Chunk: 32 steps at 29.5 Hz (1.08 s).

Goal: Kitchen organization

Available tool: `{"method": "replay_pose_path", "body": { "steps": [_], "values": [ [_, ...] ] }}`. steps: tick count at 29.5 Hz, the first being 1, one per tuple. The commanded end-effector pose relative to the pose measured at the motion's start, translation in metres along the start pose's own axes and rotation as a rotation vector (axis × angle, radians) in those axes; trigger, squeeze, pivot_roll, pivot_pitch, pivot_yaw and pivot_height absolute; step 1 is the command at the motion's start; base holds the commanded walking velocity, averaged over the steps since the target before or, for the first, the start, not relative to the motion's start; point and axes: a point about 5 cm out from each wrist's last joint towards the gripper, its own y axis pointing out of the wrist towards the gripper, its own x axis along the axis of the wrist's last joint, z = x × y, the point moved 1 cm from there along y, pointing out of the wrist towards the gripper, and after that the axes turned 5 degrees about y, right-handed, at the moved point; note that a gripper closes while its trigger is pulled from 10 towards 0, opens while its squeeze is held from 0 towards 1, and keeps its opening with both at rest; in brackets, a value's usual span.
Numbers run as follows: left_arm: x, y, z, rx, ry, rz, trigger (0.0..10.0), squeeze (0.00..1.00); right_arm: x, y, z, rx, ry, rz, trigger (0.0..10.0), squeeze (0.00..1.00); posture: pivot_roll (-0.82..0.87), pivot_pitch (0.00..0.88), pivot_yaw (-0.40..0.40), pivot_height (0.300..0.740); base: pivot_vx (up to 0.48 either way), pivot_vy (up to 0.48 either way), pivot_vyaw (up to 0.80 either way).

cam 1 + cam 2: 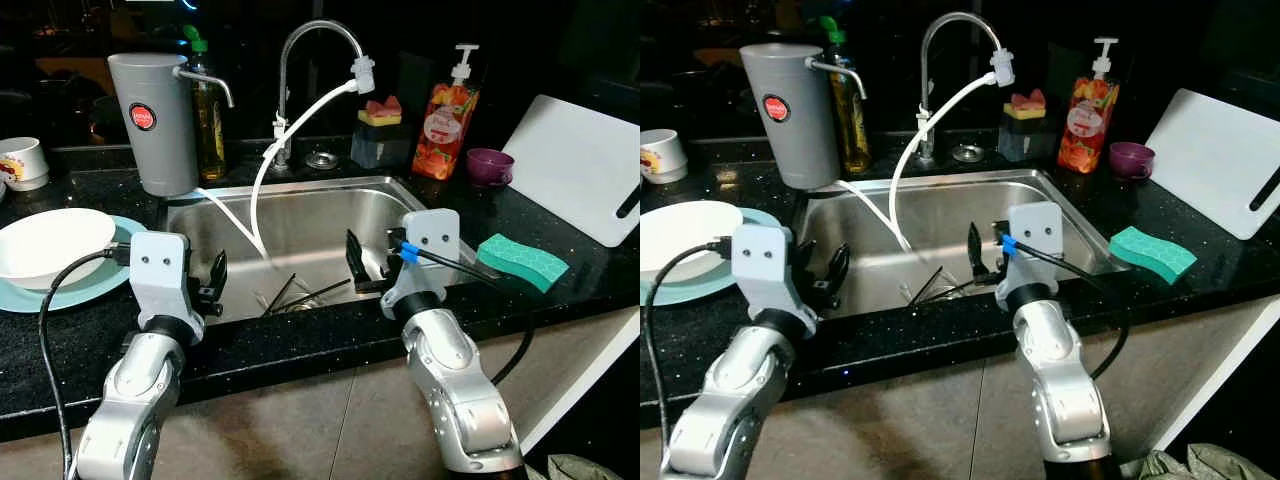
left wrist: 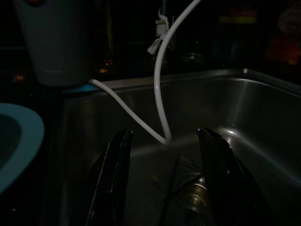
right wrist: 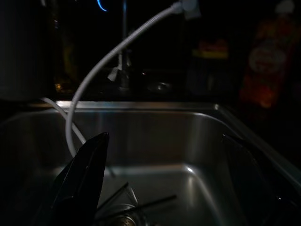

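- Head views: both hands poised over the near rim of the sink [image 1: 300,215]; left hand [image 1: 212,285] and right hand [image 1: 362,268] empty, fingers spread wide. Chopsticks [image 1: 305,293] lie crossed by the drain.
- Left wrist view: chopsticks [image 2: 171,188] between the fingers, beside the drain [image 2: 195,197]. Judged thin, stiff, light, slippery when wet; pinch mid-length.
- Right wrist view: adds the white hose [image 3: 101,66] and the sink's back wall.

White hose [image 1: 262,190] crosses sink [image 1: 300,215] middle; chopsticks [image 1: 300,293] over drain; basin's right half open.
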Motion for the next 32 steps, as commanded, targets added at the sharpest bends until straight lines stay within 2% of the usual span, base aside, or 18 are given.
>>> {"method": "replay_pose_path", "body": {
  "steps": [1, 5, 6, 12, 32],
  "values": [
    [-0.005, -0.004, 0.002, 0.011, -0.009, 0.029, 10.0, 0.00, -0.013, -0.003, -0.008, -0.034, 0.031, 0.045, 10.0, 0.00, 0.11, 0.119, -0.060, 0.740, 0.000, 0.000, 0.00],
    [-0.007, -0.006, 0.004, 0.031, 0.001, 0.038, 10.0, 0.00, -0.018, -0.005, -0.011, -0.050, 0.040, 0.062, 10.0, 0.00, 0.11, 0.112, -0.062, 0.740, 0.000, 0.000, 0.00],
    [-0.008, -0.008, 0.007, 0.049, 0.009, 0.045, 10.0, 0.00, -0.023, -0.005, -0.017, -0.070, 0.050, 0.074, 10.0, 0.00, 0.12, 0.109, -0.064, 0.740, 0.000, 0.000, 0.00],
    [-0.009, -0.008, 0.008, 0.046, 0.044, 0.046, 10.0, 0.00, -0.024, -0.001, -0.025, -0.095, 0.069, 0.078, 10.0, 0.00, 0.13, 0.097, -0.066, 0.740, 0.000, 0.000, 0.00],
    [-0.003, -0.005, 0.003, 0.017, 0.063, 0.021, 10.0, 0.00, -0.015, 0.006, -0.021, -0.088, 0.089, 0.034, 10.0, 0.00, 0.14, 0.115, -0.060, 0.740, 0.000, 0.000, 0.00]
  ]
}}
